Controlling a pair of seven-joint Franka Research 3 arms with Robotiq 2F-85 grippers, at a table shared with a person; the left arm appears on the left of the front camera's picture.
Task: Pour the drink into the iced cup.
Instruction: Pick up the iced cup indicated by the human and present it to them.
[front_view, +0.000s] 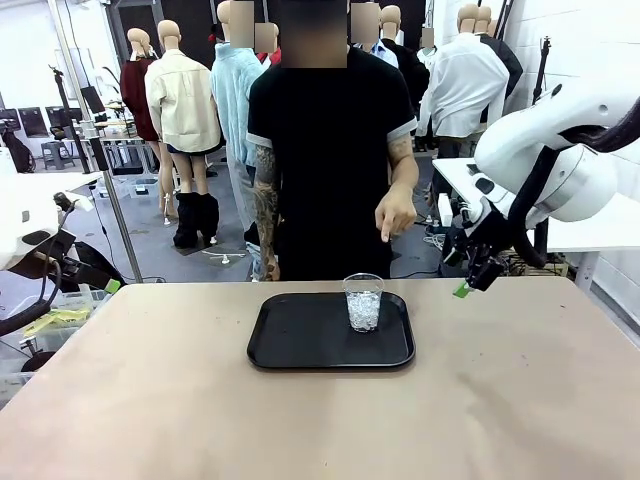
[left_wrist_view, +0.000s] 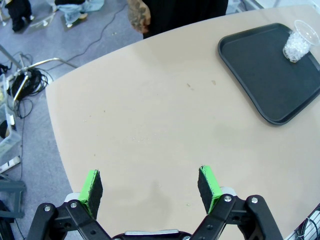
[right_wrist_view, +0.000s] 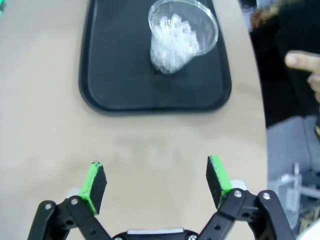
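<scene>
Item: 1 iced cup (front_view: 363, 302), clear and upright, standing in the right half of 1 black tray (front_view: 290, 340) at mid-table (left_wrist_view: 150, 115). A person's hand (front_view: 395, 214) points down at it. The left gripper (left_wrist_view: 150, 182) and right gripper (right_wrist_view: 156, 177) are both spread wide and empty. Handling: pour slowly into the middle of the mouth; the cup looks light and likely to tip.

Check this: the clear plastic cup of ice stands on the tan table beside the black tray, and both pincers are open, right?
No. In the front view the clear plastic cup of ice stands on the black rectangular tray, not beside it on the tan table. The left pincer and right pincer are open.
</scene>
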